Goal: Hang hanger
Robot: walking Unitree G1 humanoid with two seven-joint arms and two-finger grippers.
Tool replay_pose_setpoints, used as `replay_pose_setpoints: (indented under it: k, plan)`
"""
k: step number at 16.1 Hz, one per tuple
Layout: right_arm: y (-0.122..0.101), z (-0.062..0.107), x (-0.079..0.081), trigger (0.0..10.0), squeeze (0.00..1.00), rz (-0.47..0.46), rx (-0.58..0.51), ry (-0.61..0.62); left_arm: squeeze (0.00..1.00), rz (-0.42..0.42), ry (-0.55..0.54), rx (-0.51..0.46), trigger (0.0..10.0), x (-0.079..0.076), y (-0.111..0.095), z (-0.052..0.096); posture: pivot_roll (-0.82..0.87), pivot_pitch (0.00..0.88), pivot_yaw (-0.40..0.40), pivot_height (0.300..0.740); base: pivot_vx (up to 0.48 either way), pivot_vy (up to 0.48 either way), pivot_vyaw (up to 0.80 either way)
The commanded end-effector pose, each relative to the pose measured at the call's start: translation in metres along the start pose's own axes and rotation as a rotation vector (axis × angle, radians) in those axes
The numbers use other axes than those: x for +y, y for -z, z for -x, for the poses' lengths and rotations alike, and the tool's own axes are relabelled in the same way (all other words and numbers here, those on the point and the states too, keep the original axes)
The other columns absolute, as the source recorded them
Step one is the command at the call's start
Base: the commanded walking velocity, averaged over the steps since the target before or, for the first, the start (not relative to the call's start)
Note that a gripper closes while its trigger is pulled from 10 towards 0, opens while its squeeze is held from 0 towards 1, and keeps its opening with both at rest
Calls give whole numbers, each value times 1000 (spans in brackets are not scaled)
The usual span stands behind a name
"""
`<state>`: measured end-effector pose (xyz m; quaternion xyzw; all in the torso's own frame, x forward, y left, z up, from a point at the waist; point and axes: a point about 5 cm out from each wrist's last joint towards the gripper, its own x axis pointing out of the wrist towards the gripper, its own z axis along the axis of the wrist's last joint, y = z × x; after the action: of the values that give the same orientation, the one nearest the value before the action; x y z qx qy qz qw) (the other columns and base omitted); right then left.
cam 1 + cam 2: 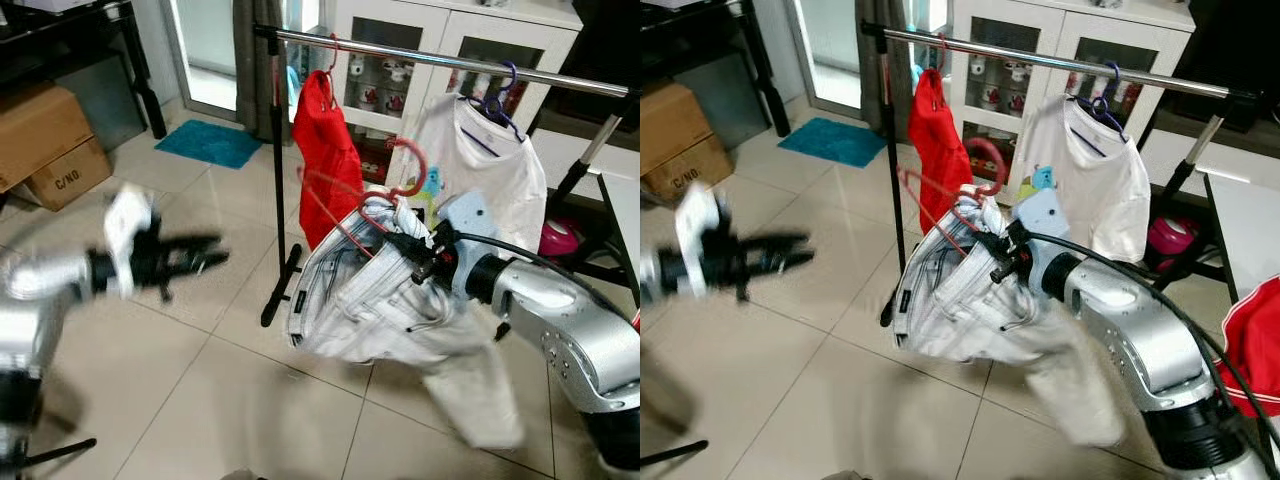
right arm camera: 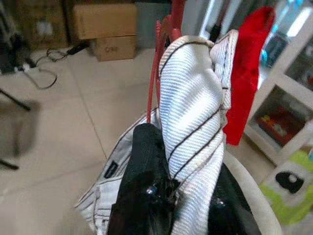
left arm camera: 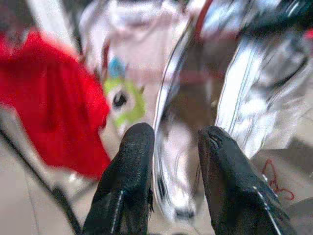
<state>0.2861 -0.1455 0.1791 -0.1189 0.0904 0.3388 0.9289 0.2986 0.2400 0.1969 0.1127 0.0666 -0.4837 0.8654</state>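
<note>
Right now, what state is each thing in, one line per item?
Red hanger: off the rail, carrying the striped trousers.
Striped trousers: gripped by the right gripper.
Left gripper: open, holding nothing.
Red garment: hanging on the rail.
White T-shirt: hanging on the rail.

Left claw (image 1: 205,255) motion-blurred, striped garment's (image 1: 370,300) hem too.

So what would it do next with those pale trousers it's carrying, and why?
Probably lift them higher. The right gripper is shut on the striped trousers, which hang on a red hanger, and the hanger's hook sits well below the rail. There is a free stretch of rail between the red garment and the white T-shirt. The left gripper is off to the side, open.
</note>
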Motion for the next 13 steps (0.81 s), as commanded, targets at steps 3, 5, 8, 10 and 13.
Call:
replay_pose_setpoints:
  k: [3,5,8,10,13]
  plan:
    - [-20,0,1,0,0,168,-33,-108,1000,-96,99,-37,10000,6,-33,-12,-119,0,-20,740,0,0,0]
    - [-21,4,4,0,0,322,29,-222,953,-127,150,-10,10000,16,-40,-17,-121,0,-5,740,0,0,0]
    - [-28,9,5,0,0,397,41,-266,0,-118,242,-1,10000,20,-41,-22,-131,0,11,740,0,0,0]
    - [-34,11,8,0,0,430,36,-290,0,-123,323,-12,10000,17,-42,-30,-135,0,22,740,0,0,0]
    - [-38,10,12,0,0,458,27,-307,0,-163,435,-9,10000,8,-42,-46,-130,0,28,740,0,0,0]
